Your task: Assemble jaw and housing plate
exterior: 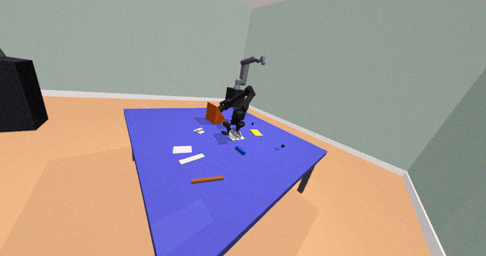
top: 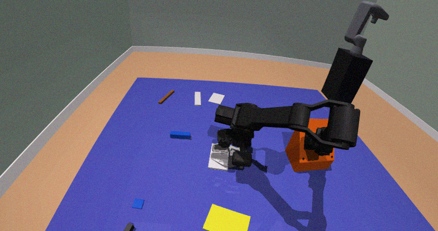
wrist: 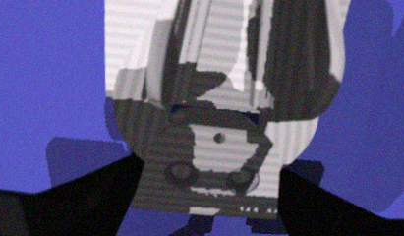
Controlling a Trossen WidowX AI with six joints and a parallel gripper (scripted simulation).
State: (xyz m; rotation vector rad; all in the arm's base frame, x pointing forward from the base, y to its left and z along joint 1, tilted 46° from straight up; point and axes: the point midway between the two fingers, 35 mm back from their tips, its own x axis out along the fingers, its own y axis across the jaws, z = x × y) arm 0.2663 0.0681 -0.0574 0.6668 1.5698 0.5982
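The white striped base plate (top: 217, 167) (exterior: 241, 138) (wrist: 125, 39) lies on the blue table. Two long jaws lie on it side by side, the left jaw (wrist: 159, 59) and the right jaw (wrist: 302, 64) in the wrist view, partly in shadow. My gripper (top: 232, 149) (exterior: 234, 132) (wrist: 207, 165) is low over the jaws' rear end, its fingers wide and shut on the sides of the white jaw assembly. Two round features show between the fingers. Whether the gear teeth mesh cannot be told. A small white plate with a raised block (exterior: 199, 130), apparently the housing plate, lies apart on the table.
A white square (top: 216, 98) (exterior: 181, 149), white bar (top: 197, 98) (exterior: 191, 158), brown bar (top: 166, 96) (exterior: 208, 179), blue block (top: 180, 134) (exterior: 240, 150), blue square (top: 138, 203) and yellow sheet (top: 227, 218) (exterior: 255, 132) lie around. An orange block (top: 314, 164) (exterior: 214, 113) stands by the arm.
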